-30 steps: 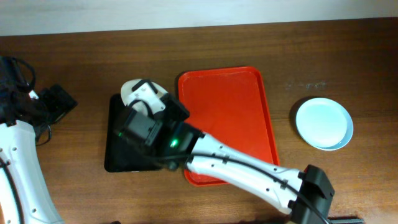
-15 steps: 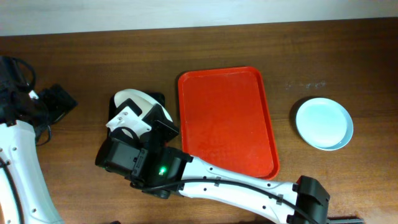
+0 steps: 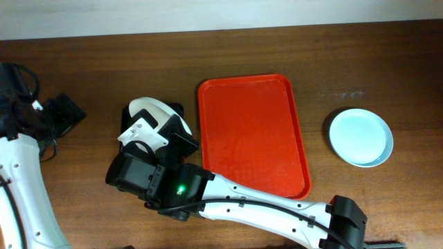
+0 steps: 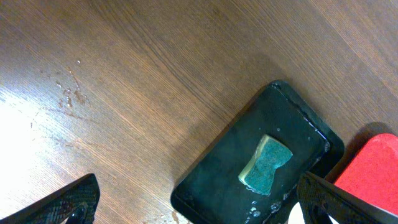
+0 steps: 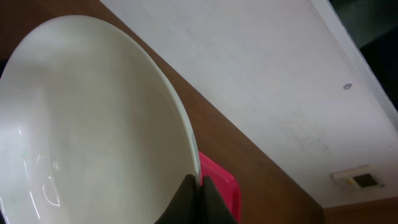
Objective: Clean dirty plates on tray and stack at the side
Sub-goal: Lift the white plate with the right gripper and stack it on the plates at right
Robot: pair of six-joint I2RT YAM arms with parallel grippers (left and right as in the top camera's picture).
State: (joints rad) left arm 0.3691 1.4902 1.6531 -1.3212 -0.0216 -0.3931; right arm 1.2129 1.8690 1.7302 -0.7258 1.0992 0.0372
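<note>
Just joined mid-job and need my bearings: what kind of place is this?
Probably a lab bench staged for dishwashing rather than a real kitchen: a wooden table, a red tray, and a black tray holding a sponge. No sink in view.

The white plate (image 5: 81, 124), glossy and shallow, is tilted steeply, its rim pinched between the right fingers (image 5: 217, 208). The red tray (image 3: 252, 131), rectangular with rounded corners and a raised rim, lies flat on the desk (image 3: 346, 62) just beside those fingers. A pale blue plate (image 3: 360, 137) sits flat on the desk beyond the tray, well apart from the fingers.
</note>
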